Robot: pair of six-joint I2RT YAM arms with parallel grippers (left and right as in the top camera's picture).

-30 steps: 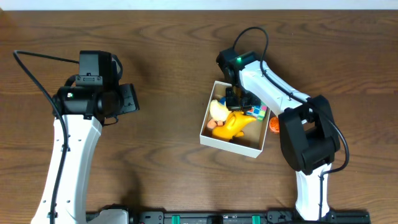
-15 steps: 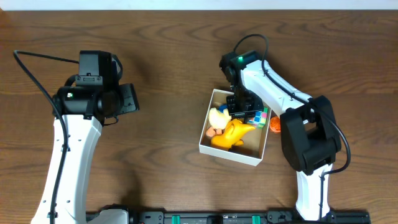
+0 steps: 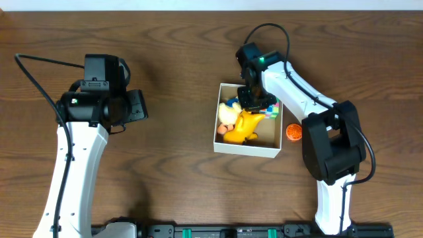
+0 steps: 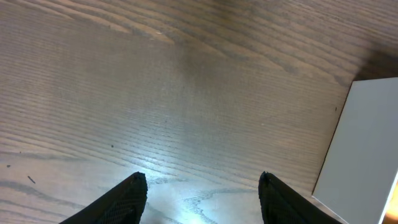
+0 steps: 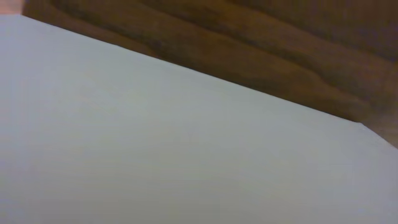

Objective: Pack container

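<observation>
The shallow white-walled cardboard container has swivelled around the right gripper, spread or pinching I cannot tell; a small orange ball is left outside.

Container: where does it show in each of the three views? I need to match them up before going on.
Overhead: the container sits right of centre, white-walled, with a yellow toy inside.
Left wrist: only one white wall of it shows, at the right edge.
Right wrist: the pale surface filling most of the frame is probably its wall, seen very close.
Shared landmark: the brown wood-grain table, visible in all three.
</observation>
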